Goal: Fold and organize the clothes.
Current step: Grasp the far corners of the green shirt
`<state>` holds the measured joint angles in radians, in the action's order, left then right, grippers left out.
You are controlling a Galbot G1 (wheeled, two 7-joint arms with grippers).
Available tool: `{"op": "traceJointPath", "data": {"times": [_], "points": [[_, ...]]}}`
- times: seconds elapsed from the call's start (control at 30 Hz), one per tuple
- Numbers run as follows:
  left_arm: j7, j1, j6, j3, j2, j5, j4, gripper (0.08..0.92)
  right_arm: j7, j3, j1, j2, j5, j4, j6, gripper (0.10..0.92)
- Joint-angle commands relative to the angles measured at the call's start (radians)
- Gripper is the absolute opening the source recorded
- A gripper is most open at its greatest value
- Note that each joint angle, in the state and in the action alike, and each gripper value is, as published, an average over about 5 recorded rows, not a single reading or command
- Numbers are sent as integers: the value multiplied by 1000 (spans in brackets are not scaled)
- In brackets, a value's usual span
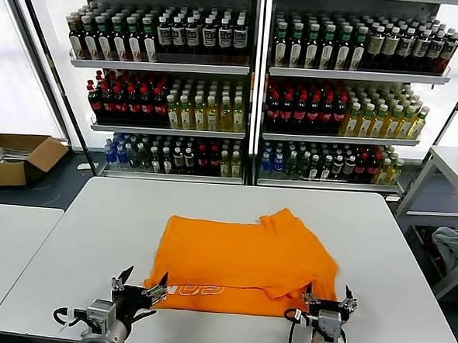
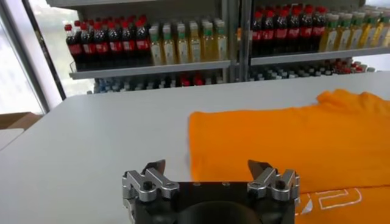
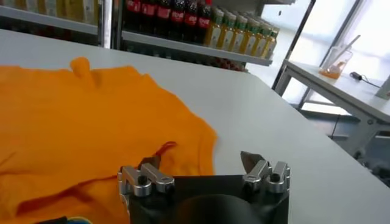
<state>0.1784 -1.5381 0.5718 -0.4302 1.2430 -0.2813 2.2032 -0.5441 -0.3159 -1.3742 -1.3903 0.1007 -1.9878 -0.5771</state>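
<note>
The bright orange T-shirt (image 1: pixel 243 258) lies partly folded on the white table (image 1: pixel 93 225), with white lettering along its near edge. It also shows in the left wrist view (image 2: pixel 286 143) and the right wrist view (image 3: pixel 79 122). My left gripper (image 1: pixel 138 282) is open and empty, just off the shirt's near left corner; in its own view the gripper (image 2: pixel 207 165) has its jaws spread wide. My right gripper (image 1: pixel 329 296) is open and empty at the shirt's near right corner; in its own view the gripper (image 3: pixel 199 162) has one fingertip over the fabric edge.
Shelves of bottled drinks (image 1: pixel 250 87) stand behind the table. A cardboard box (image 1: pixel 16 158) lies on the floor at the left. Another white table (image 1: pixel 7 236) adjoins on the left, and a side table (image 1: pixel 455 166) stands at the right with a pale cloth heap (image 1: pixel 454 246) below.
</note>
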Motion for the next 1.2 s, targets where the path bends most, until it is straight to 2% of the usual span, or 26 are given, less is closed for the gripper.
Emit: {"op": "traceJointPath", "data": {"times": [0.03,0.3,0.57,0.7,0.93,1.2], "points": [[-7,116,6,12,-12,-24,-78,823,0,11,204,-52,20,185,-4,823],[-10,237,7,37,-33,-49,-172,823,-33,-8,400,-112,93,311,-3,823],[-20,350,7,67,-27,-53,-247,823,-40,-25,520,-84,153,350,-3,823],[-39,413,7,84,-46,-62,-293,823,-28,-20,569,-55,181,379,-3,823],[-76,593,7,156,-113,-158,-470,823,6,34,645,-28,231,492,-5,823],[-105,745,5,215,-91,-199,-678,823,52,71,687,-47,265,596,-4,823]]}}
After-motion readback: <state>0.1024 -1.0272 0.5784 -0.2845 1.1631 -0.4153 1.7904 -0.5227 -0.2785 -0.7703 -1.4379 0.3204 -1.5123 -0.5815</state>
